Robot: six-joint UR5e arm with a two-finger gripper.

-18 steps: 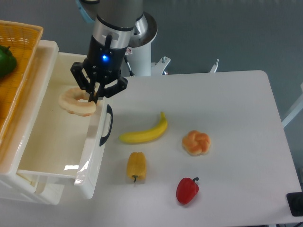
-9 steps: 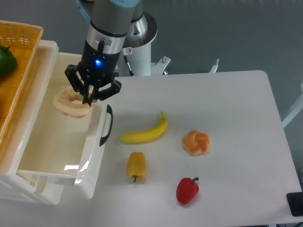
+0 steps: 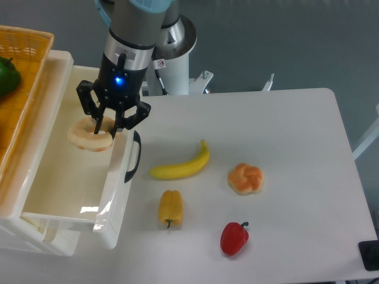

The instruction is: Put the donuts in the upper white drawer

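camera view: single fixed overhead-angled view, everything below is from it
arm: UR5e comes down from top centre, wrist with a blue light lit, over the right part of the open drawer
end effector: black fingers spread around the ring donut, one finger going down through or at its hole; looks clamped on the ring, contact points partly hidden by the fingers themselves
ring donut: tan ring with hole, held above the drawer interior near its front-right area, just behind the front panel; tilted slightly, not resting on the drawer floor as far as can be told
knotted donut: orange-tan top, pale underside, lying on the worktop right of the banana, well apart from the drawer
upper white drawer: pulled open, cream-white, glossy, interior floor bare where visible; black curved handle on its front panel facing the worktop
worktop: white, rounded corners, carries the loose items
banana: yellow, between the drawer front and the knotted donut, curved, tip pointing up-right
yellow bell pepper: below the banana, stem toward the near edge
red bell pepper: near the front edge, below the knotted donut
wicker basket: orange, sits on top of the drawer unit at left, with a green item in it, only partly in frame
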